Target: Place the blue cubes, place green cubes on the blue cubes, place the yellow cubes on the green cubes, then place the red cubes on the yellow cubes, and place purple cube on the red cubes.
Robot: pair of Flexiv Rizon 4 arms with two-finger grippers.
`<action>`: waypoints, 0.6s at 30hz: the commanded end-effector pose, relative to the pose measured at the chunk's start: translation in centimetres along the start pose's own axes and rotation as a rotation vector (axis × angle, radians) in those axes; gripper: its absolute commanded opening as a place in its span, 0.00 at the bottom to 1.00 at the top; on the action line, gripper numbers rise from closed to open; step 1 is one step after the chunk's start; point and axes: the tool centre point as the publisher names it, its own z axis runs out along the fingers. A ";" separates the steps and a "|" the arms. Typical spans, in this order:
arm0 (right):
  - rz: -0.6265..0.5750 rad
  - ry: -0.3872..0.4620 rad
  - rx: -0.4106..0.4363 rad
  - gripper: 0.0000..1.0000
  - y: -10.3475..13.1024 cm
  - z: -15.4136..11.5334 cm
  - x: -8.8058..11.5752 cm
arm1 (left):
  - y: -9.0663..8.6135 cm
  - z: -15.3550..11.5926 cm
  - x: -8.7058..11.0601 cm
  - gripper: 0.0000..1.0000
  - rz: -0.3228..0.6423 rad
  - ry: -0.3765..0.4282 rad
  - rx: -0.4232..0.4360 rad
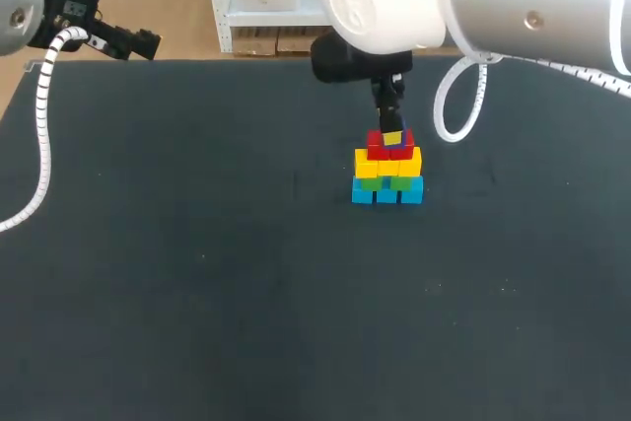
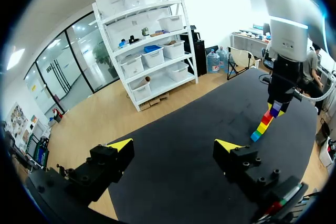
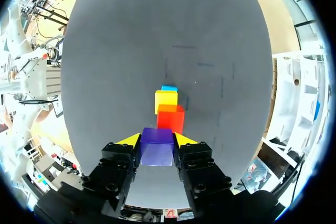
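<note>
Right jaws are clamped on the purple cube from two sides, holding it at the top of the stack near the middle of the desk; whether it touches the red cubes just under it I cannot tell; beneath the red cubes sit the yellow cubes, then the green cubes, then the blue cubes resting on the desk; left jaws stand wide apart, well away by the desk's far left corner
</note>
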 end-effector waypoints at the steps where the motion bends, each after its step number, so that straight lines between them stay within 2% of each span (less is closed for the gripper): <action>1: 0.002 -0.002 -0.002 0.00 -0.1 0.1 0.0 | 0.1 0.1 0.0 1.00 0.000 -0.003 0.003; 14: 0.002 -0.008 0.001 0.00 -0.4 0.2 0.0 | 0.1 0.1 0.0 1.00 0.000 -0.003 0.003; 18: 0.002 -0.009 -0.002 0.10 -0.5 0.3 0.0 | 0.1 0.1 0.0 1.00 0.000 -0.003 0.003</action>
